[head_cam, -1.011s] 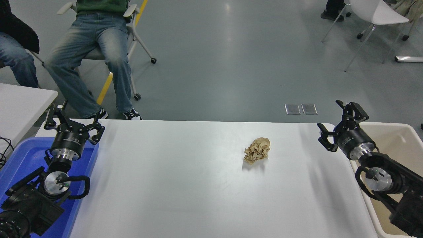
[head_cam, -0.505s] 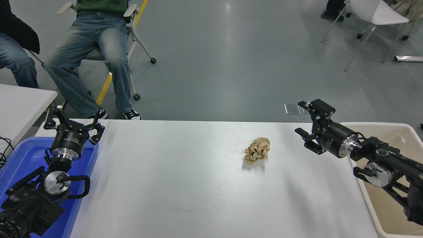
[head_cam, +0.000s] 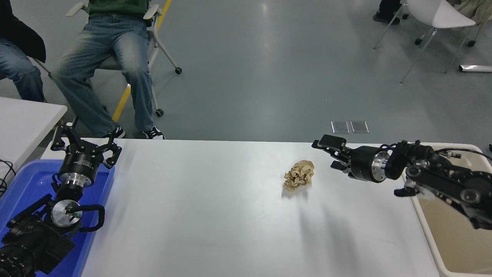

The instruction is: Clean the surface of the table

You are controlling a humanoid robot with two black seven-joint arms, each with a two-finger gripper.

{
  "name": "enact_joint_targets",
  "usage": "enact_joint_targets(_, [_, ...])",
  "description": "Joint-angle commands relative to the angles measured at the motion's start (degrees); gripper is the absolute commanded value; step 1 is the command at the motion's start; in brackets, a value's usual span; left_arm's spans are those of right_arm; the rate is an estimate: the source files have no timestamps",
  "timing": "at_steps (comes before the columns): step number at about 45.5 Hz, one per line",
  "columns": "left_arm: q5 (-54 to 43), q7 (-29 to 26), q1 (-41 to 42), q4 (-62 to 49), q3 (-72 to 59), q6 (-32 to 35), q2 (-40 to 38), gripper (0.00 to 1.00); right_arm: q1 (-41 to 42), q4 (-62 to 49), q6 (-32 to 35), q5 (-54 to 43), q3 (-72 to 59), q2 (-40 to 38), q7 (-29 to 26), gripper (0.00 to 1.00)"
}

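Observation:
The table surface [head_cam: 215, 215] is a wide white top filling the lower half of the view. A crumpled brown paper ball [head_cam: 299, 175] lies on it, right of centre. My right gripper [head_cam: 328, 154] is open and empty, held above the table just right of the paper ball, its fingers pointing left toward it. My left gripper [head_cam: 85, 138] is open and parked at the lower left, over the blue bin.
A blue bin [head_cam: 23, 188] sits at the table's left end and a beige plastic bin [head_cam: 449, 234] at its right end. A smaller white table [head_cam: 23, 119] is at the left. Two seated people's legs [head_cam: 111, 65] are beyond the far edge.
My right arm has swung left from over the beige bin and turned its gripper sideways, closing in on the paper ball. The left arm and the paper have not moved.

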Motion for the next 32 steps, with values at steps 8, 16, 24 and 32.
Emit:
enact_joint_targets(8, [-0.01,0.00,0.00,0.00,0.00,0.02,0.00,1.00,5.67,-12.16,-0.14,-3.02,-11.32,13.00,-3.53,1.00])
enact_joint_targets(16, [-0.01,0.00,0.00,0.00,0.00,-0.06,0.00,1.00,6.64,-18.49,0.39,1.37,-12.03,17.67,-9.84,1.00])
enact_joint_targets(24, [0.08,0.00,0.00,0.00,0.00,-0.06,0.00,1.00,7.78,-19.64,0.30,9.55,-12.21,20.13,-18.99,1.00])
enact_joint_targets(32, [-0.01,0.00,0.00,0.00,0.00,0.02,0.00,1.00,8.57,-20.87,0.48,11.40,-12.12,22.33,-25.68,1.00])
